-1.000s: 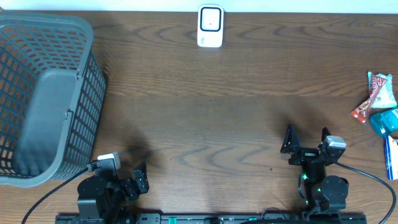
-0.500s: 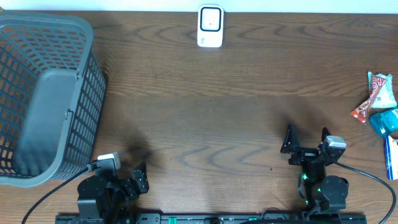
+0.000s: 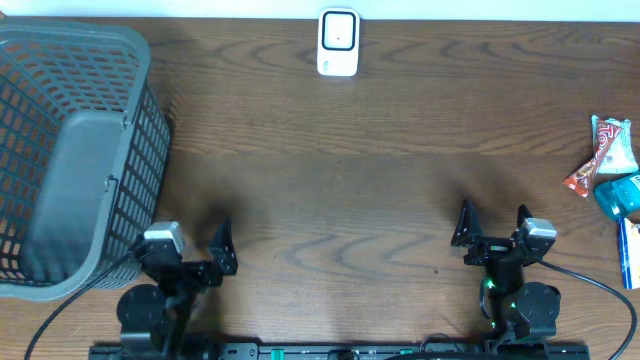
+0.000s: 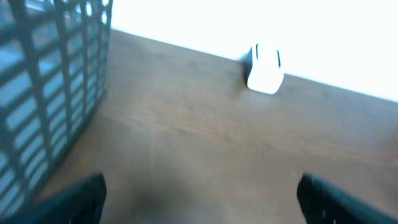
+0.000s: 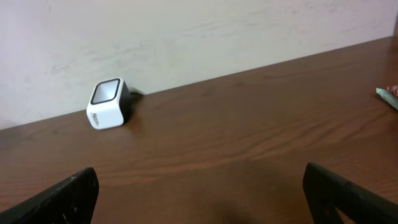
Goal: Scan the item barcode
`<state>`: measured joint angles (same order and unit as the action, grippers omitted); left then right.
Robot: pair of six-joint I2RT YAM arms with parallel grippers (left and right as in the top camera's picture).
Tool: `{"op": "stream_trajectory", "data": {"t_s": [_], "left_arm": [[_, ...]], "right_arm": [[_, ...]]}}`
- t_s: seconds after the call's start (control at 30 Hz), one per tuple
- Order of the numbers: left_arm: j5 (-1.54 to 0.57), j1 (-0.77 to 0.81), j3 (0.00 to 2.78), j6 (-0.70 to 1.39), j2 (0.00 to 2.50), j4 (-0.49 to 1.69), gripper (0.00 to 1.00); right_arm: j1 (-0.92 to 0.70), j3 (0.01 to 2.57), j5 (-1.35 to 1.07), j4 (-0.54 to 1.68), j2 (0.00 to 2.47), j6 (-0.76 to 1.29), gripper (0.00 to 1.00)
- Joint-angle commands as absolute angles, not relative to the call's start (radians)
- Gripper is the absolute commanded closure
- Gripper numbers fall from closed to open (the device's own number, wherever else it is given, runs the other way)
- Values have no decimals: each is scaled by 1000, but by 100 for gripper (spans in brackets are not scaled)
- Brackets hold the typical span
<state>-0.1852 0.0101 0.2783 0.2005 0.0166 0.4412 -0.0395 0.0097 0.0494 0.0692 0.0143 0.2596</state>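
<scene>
The white barcode scanner (image 3: 338, 42) stands at the table's far edge, centre; it also shows in the left wrist view (image 4: 265, 70) and the right wrist view (image 5: 107, 103). The items lie at the right edge: a red-and-white snack packet (image 3: 605, 152), a teal packet (image 3: 620, 195) and a blue-and-white pack (image 3: 630, 252). My left gripper (image 3: 190, 252) sits open near the front left, beside the basket, with nothing between its fingers (image 4: 81, 199). My right gripper (image 3: 493, 228) is open and empty at the front right, well short of the items.
A large grey mesh basket (image 3: 135, 130) fills the left side of the table, and its wall (image 4: 43, 93) stands close on the left in the left wrist view. A sliver of a packet (image 5: 388, 93) shows at the right edge of the right wrist view.
My left arm has lifted and swung forward from the front edge, its gripper now pointing up the table. The right arm has not moved.
</scene>
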Motion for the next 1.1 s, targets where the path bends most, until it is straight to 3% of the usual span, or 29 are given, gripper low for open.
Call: {"op": "stream_trajectory", "data": {"t_s": [0.0,0.17,0.37,1.07], "left_arm": [[-190,15,144,163,2,237,2],[-190,15,18,53,2,11,2],[-106,30,4,21,2,65,2],[-104,39,4,15,2,62,3]], "right_arm": [[-31,6,61,68,6,269,1],[-31,6,61,68,6,269,1],[-31,6,61,68,6,269,1],[-31,6,61,68,6,269,1]]}}
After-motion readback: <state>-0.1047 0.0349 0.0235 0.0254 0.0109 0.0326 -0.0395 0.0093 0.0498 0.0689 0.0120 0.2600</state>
